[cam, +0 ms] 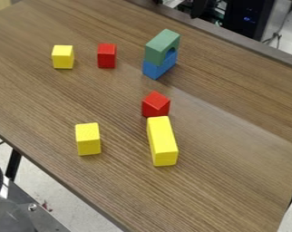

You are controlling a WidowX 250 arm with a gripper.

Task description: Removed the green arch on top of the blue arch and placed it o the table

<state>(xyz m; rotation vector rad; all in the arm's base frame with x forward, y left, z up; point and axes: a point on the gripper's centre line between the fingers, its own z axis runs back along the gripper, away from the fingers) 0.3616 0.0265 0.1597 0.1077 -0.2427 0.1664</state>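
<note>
Near the far edge of the table [233, 181], in the camera view, the green arch [156, 52] sits on top of the blue arch [158, 69], so the job looks unstarted: lifting it off and setting it down on the tabletop both remain. Whether the gripper is empty or grasping anything, I cannot tell. The wood-grained surface also bears a yellow cube [62, 57] and an upright red block [106, 56] off to the image's left, a second red block [156, 105] near the middle, right by the end of a long yellow block [162, 140], and a shorter yellow block [88, 139] apart from them. Beyond the far edge stand a black case [251, 20] with small blue lights and some cables; pale floor [57, 202] shows below the near edge, beside grey metal equipment [36, 217].
</note>
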